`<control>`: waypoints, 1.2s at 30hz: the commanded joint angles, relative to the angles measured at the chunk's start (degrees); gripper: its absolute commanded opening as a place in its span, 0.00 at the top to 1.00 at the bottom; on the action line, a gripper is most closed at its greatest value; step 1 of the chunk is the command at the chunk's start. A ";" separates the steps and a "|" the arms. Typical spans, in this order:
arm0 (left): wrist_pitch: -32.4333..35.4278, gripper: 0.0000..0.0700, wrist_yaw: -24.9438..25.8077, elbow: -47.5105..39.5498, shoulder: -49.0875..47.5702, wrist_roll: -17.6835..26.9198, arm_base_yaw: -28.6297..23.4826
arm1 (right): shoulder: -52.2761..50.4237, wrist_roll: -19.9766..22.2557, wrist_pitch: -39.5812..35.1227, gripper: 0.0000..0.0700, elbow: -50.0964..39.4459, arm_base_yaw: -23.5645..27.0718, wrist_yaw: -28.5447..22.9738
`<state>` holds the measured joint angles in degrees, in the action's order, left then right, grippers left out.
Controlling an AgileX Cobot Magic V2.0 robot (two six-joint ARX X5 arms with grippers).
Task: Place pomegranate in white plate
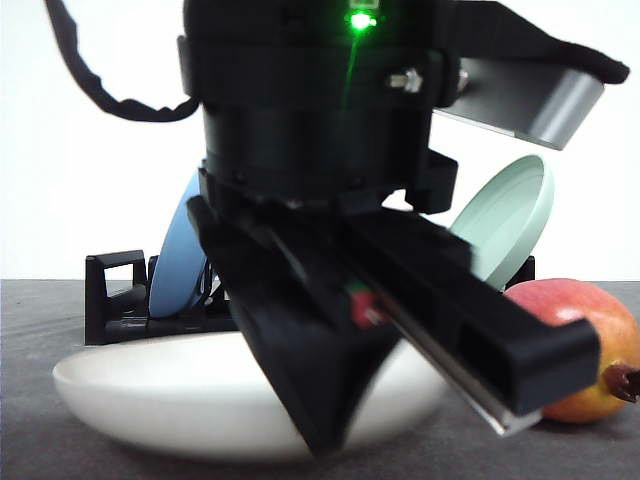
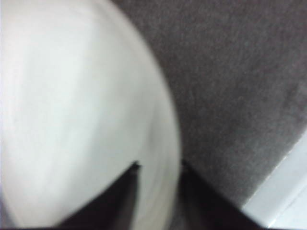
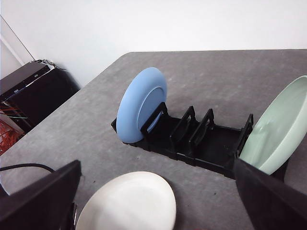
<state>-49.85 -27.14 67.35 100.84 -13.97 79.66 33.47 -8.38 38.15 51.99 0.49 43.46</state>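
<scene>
The pomegranate (image 1: pixel 575 350), red with yellow-orange patches and a dark crown tip, lies on the grey table at the right, just beside the white plate (image 1: pixel 130 390). The plate is tilted, its near edge raised off the table, in front of the rack. My left gripper (image 1: pixel 325 425) hangs close to the front camera over the plate's near rim. In the blurred left wrist view its dark fingers (image 2: pixel 120 201) straddle that rim of the white plate (image 2: pixel 72 105) with a gap, so the left gripper (image 2: pixel 158 191) looks partly open around it. My right gripper (image 3: pixel 157 167) is open and held high above the white plate (image 3: pixel 127 203), holding nothing.
A black slotted rack (image 3: pixel 192 143) stands behind the white plate, with a blue plate (image 3: pixel 139 103) upright at one end and a pale green plate (image 3: pixel 280 127) leaning at the other. Black equipment (image 3: pixel 29 91) sits beyond the table's far edge. A table edge (image 2: pixel 283 191) runs near the left gripper.
</scene>
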 commanded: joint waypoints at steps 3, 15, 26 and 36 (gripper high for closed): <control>0.11 0.22 -0.35 0.61 0.44 -0.72 0.87 | 0.15 -0.42 -0.35 0.07 0.92 -0.01 0.04; -2.97 0.15 -0.46 0.61 -13.51 -8.62 1.01 | 3.08 0.71 3.88 0.07 0.83 -7.32 -0.22; -7.60 0.15 -0.46 0.61 -38.26 -10.85 1.09 | 16.18 4.31 13.93 0.07 0.83 -16.06 -12.41; -7.82 0.15 -0.34 -0.79 -56.38 -10.49 1.11 | 31.81 4.24 13.56 0.00 0.83 -21.87 -21.99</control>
<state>-57.91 -27.20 66.58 44.71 -24.49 79.79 64.12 -4.69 52.01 51.99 -20.86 21.92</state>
